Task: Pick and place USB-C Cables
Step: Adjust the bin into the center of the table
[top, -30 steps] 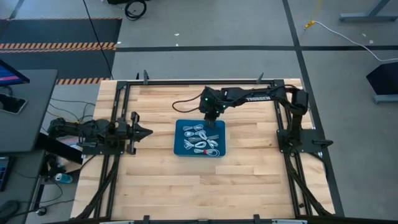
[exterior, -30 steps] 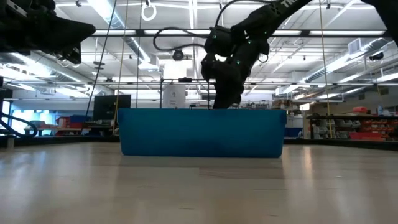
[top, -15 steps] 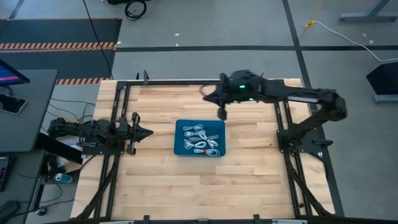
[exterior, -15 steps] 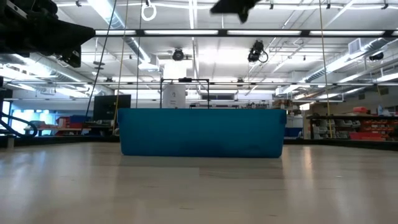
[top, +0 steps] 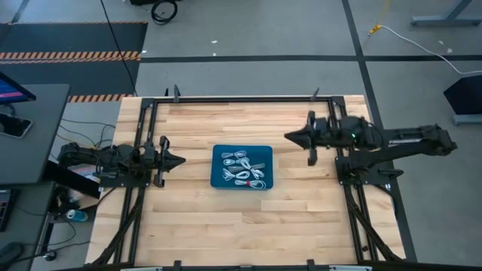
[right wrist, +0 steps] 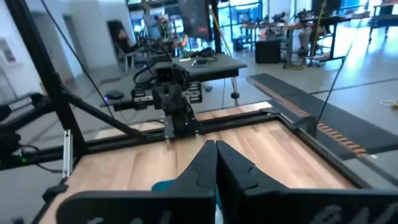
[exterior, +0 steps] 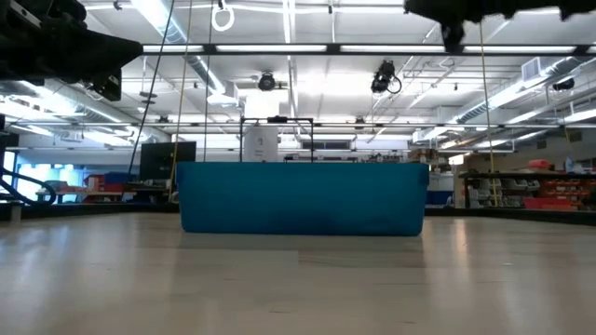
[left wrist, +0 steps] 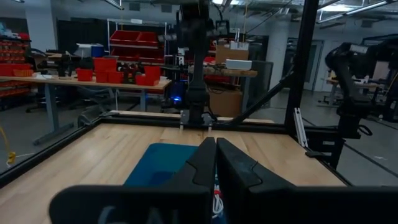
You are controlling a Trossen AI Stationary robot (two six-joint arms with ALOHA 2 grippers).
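The small coiled silvery-white USB-C cables [top: 243,168] sat bunched inside the shallow blue rectangular tray [top: 219,182] mid-counter. From the low view you only got the tray's wall, no cables. Left pincer [top: 179,159] and right pincer [top: 290,136] both looked pressed together, empty, either side over the pale wooden plank counter [top: 241,226]. Red bins lined the workshop shelves behind.

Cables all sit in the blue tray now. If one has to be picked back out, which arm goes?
Neither clearly. The left gripper and right gripper both sit shut, to either side of the blue tray holding the USB-C Cables. The right looks marginally nearer to it, so right, hedged.
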